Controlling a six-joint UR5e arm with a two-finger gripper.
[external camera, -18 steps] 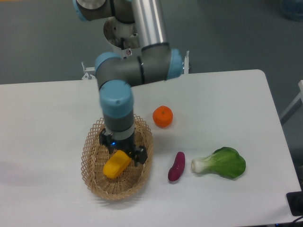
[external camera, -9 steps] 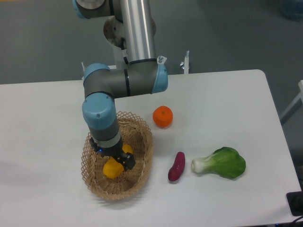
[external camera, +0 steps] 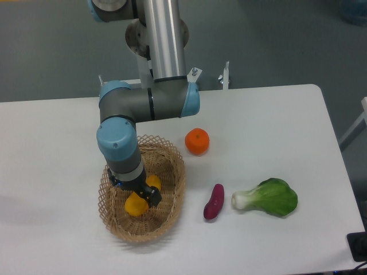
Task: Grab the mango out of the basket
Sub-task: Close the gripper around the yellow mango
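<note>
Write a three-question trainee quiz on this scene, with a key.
1. True or false: the mango lies in the basket.
2. Which item lies nearest the sweet potato? A) the orange B) the bok choy C) the basket
3. Fill in: the claw is down over the ____.

Key
1. True. The mango shows on both sides of the claw, inside the wicker rim.
2. B. The bok choy's white stem end lies just right of the sweet potato, apart from it.
3. Mango. Whether the jaws are clamped on it cannot be told from this view.
</note>
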